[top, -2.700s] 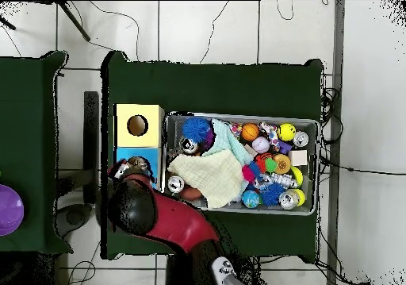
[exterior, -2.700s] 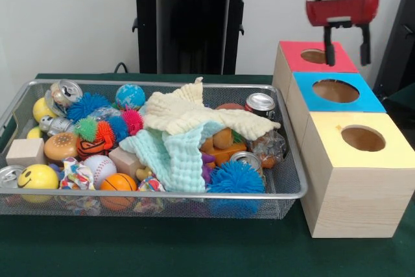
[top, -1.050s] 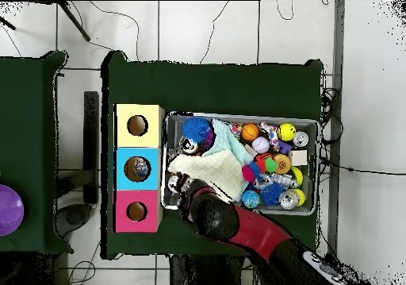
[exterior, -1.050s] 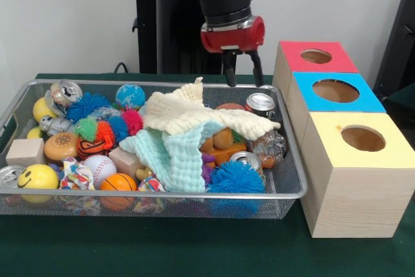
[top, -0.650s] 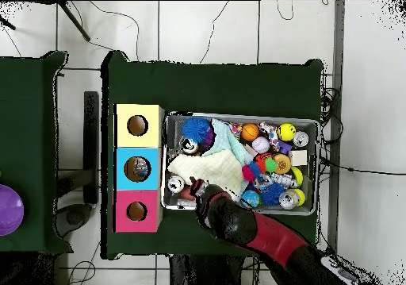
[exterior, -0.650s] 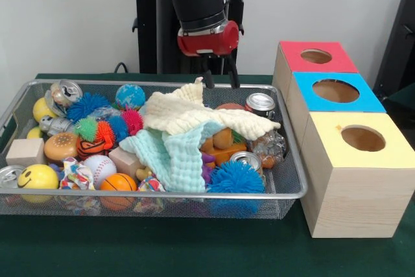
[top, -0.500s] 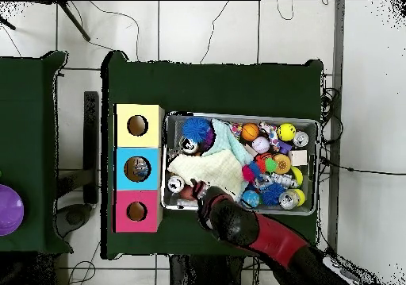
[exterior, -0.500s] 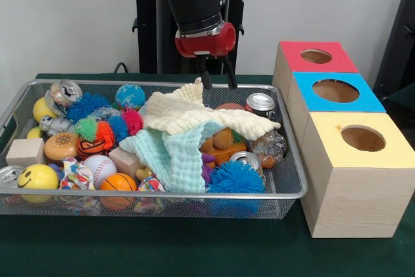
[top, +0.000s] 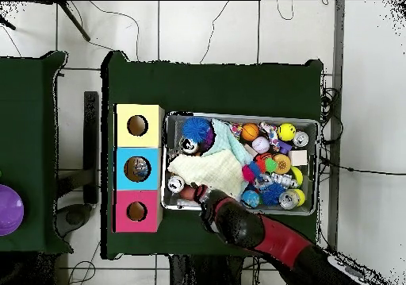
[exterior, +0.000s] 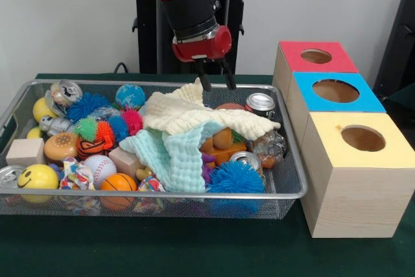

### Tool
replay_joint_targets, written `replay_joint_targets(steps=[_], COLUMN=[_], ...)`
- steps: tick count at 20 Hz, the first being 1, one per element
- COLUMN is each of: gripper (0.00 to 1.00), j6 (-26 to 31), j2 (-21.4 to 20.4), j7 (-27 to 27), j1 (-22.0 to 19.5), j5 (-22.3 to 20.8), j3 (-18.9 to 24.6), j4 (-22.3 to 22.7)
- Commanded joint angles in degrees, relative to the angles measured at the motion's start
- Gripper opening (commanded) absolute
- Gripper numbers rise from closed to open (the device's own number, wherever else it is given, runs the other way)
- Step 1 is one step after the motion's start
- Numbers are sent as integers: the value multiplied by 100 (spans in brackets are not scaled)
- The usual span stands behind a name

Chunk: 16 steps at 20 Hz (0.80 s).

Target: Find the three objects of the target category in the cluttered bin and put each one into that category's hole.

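The gripper [exterior: 215, 82] was seen hanging over the far edge of the wire bin [exterior: 272, 194], its two fingers parted wide and holding nothing; the tips were poised just above the raised corner of the cream cloth [exterior: 194, 113]. In the overhead view the gripper could not be made out under the arm's bulk [top: 238, 225].

The target category could not be told from the pictures. Cans were judged the likeliest candidates — one upright can [exterior: 260, 104] stood at the bin's far side beside the cream cloth, another can [exterior: 247, 160] lay near the front rim next to a blue spiky ball [exterior: 236, 178], and a further can [exterior: 65, 90] sat in the far corner at the other end. Something could be seen inside the blue box's hole [top: 137, 169] from above.

For the step in hand, it was judged that the cream cloth and the mint cloth [exterior: 174, 154] beneath it should be lifted or dragged aside, since much of the middle of the bin was hidden by them. A pinch on the raised corner would be best made low enough to catch the fabric, yet clear of the mesh rim.

The bin and three wooden boxes — red [exterior: 316, 56], blue [exterior: 334, 91], yellow [exterior: 360, 139] — rested on a dark green cloth-covered table [exterior: 162, 248]. A pale tiled floor crossed by cables [top: 238, 28] was seen around it.
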Motion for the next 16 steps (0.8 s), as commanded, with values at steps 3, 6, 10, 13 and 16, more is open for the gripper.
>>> replay_joint_targets(steps=[3, 6, 10, 13, 16], gripper=[100, 100, 100, 100, 100], j6=[686, 865, 1253, 1491, 1646], j2=[424, 203, -266, -923, -1421], j7=[-128, -175, -168, -194, -272], j1=[-454, -506, -529, -328, -12], j5=[-405, -477, -429, -458, -661], j3=[538, 517, 539, 382, 49], j4=[-816, -830, -780, -759, -906])
